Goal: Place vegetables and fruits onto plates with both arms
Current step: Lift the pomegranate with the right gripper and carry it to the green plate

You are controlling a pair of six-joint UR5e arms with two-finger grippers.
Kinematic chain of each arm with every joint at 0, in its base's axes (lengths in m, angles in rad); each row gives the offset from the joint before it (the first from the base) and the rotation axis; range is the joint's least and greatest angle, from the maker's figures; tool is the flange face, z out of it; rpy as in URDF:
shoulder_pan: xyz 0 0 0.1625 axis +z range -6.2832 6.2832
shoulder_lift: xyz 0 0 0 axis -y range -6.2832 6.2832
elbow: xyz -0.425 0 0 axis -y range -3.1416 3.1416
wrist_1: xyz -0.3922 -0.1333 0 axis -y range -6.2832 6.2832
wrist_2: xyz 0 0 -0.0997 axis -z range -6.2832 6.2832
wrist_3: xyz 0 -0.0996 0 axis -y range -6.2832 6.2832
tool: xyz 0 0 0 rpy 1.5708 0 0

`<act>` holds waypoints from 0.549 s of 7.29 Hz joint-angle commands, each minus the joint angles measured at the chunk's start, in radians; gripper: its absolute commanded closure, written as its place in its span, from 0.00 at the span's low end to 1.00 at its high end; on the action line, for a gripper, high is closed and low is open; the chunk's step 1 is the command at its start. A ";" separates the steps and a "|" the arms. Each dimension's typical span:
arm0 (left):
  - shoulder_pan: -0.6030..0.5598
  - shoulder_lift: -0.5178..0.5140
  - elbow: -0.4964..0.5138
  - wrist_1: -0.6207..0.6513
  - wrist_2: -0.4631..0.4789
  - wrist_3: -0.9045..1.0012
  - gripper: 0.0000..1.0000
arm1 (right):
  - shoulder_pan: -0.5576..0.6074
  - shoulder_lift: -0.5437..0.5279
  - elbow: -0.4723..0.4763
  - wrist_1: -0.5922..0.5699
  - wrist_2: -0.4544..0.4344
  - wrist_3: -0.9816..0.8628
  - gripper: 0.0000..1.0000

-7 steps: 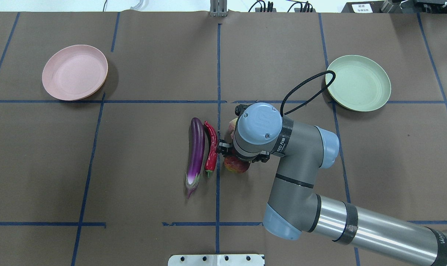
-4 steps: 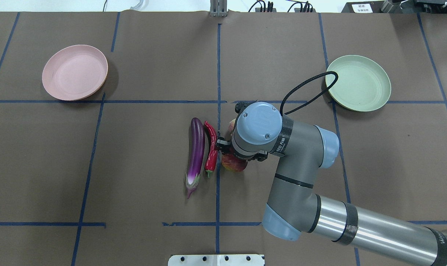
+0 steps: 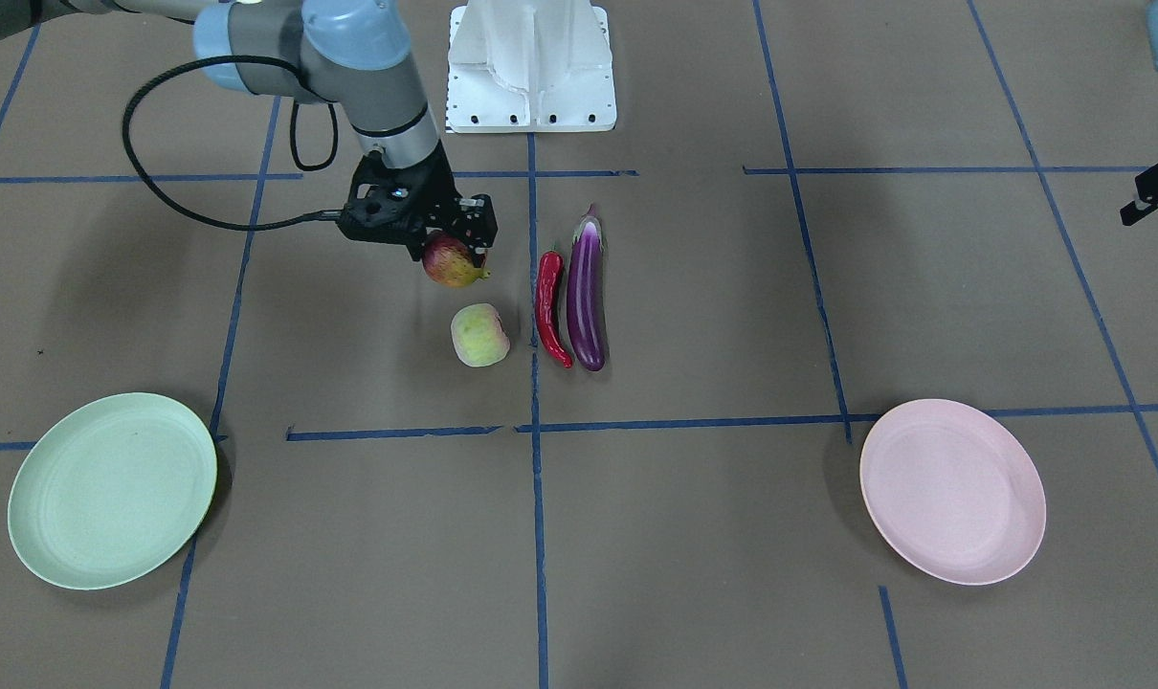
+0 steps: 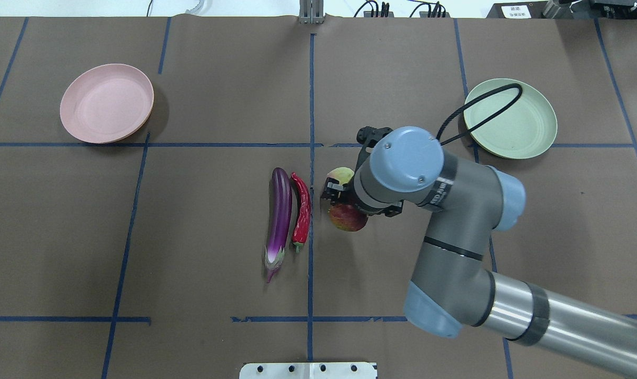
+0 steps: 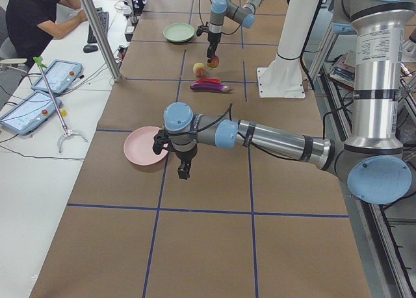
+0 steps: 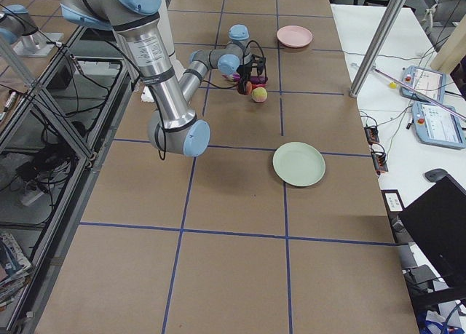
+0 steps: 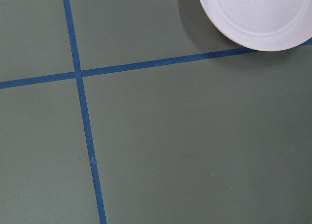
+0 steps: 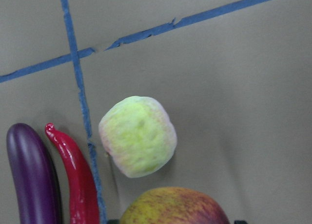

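Near the middle of the table (image 3: 732, 593), just on my right side of the blue centre line, my right gripper (image 3: 455, 251) has its two fingers clamped on the pomegranate (image 3: 455, 265), which looks raised a little off the brown paper. Just beyond it, on the side away from my base, the peach (image 3: 480, 335) lies on the paper, close to the pomegranate but not touching it. On the other side of the tape line the chili pepper (image 3: 550, 308) and the eggplant (image 3: 586, 292) lie side by side, lengthwise, very close together. The green plate (image 3: 110, 490) sits well off toward my right with nothing on it, and the pink plate (image 3: 952, 491) sits well off toward my left, also bare. My left gripper (image 5: 184, 173) hangs just beside the pink plate, pointing down at the paper; I cannot tell how far its fingers are parted.
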 commanded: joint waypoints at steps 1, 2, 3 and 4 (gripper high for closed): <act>0.065 -0.059 0.010 0.000 -0.012 -0.004 0.00 | 0.119 -0.119 0.040 -0.001 0.022 -0.160 1.00; 0.097 -0.108 0.008 -0.001 -0.012 -0.098 0.00 | 0.209 -0.153 0.004 0.002 0.031 -0.272 1.00; 0.158 -0.154 -0.003 -0.009 -0.017 -0.192 0.00 | 0.307 -0.149 -0.082 0.011 0.095 -0.343 1.00; 0.203 -0.192 -0.003 -0.074 -0.018 -0.267 0.00 | 0.379 -0.143 -0.163 0.013 0.142 -0.441 1.00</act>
